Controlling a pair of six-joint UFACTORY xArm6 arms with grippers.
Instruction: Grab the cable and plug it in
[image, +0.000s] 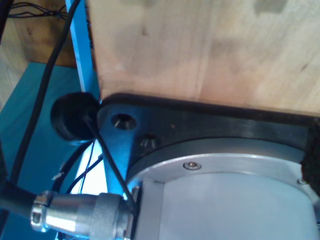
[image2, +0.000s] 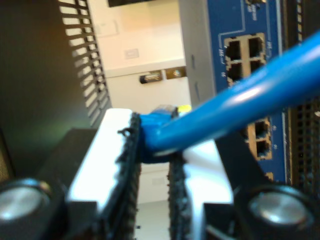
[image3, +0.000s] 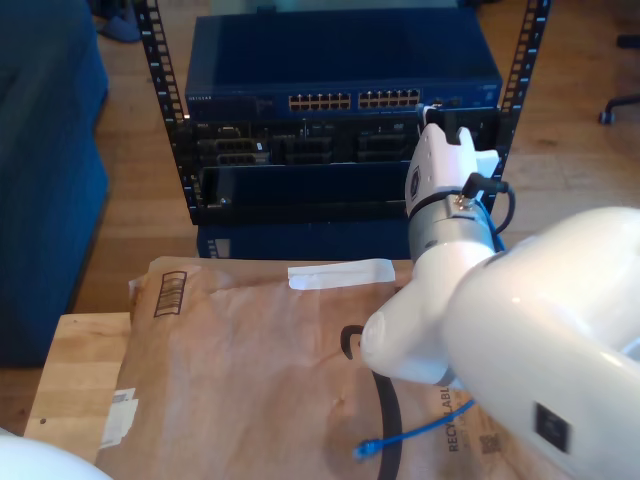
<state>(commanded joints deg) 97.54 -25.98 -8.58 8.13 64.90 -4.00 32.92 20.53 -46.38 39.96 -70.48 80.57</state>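
The cable (image2: 235, 102) sits clamped in my second gripper (image2: 156, 150) jaws, plug ahead; next, line it up with a switch (image2: 245, 75) port. First gripper's jaws: cannot tell.

The exterior view looks from high behind an arm (image3: 470, 300), facing the rack (image3: 340, 110) across the paper-covered table (image3: 250, 350). The second wrist view sits just behind my second gripper (image2: 156, 155), looking along its padded fingers (image2: 127, 165) at the switch ports (image2: 245, 50) close ahead (the same rack). The first wrist view looks very closely at an arm base (image: 225, 200) and wooden board (image: 200, 45).
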